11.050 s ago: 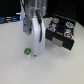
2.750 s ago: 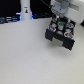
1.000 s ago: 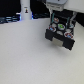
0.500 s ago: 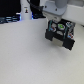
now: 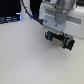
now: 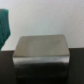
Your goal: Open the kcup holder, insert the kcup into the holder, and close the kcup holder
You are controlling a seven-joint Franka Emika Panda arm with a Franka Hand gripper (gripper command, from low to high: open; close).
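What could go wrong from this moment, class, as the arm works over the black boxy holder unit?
1. In the exterior view the white arm housing hides most of the black boxy kcup holder, so whether it is shut cannot be confirmed.
2. The wrist view is blurred, showing the holder's grey metal handle on its black front, a teal fingertip and white table; contact could go unnoticed and push the unit along the white table.

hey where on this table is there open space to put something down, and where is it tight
The white table looks bare across the exterior view's left and near side, from the dark clutter at the far left edge to the kcup holder. It is crowded at the exterior view's upper right, where the arm hangs over the holder.
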